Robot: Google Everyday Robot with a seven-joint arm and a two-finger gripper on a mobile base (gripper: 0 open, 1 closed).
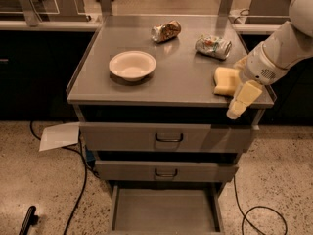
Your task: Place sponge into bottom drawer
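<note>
The pale yellow sponge [225, 81] lies on the grey cabinet top near its right front corner. My gripper [234, 88] reaches in from the right and is open. One pale yellow finger [244, 100] hangs over the front edge just right of the sponge. The other fingertip [240, 62] shows behind the sponge's far right corner. The sponge sits between them, not lifted. The bottom drawer [164, 212] is pulled out below, a shallow grey tray with nothing in it.
A white bowl [132, 65] sits on the left of the cabinet top [181, 89]. Two crumpled drink cans [166, 31] [213, 46] lie at the back. The two upper drawers [168, 137] [166, 172] are closed. A paper sheet [59, 135] and cables lie on the floor.
</note>
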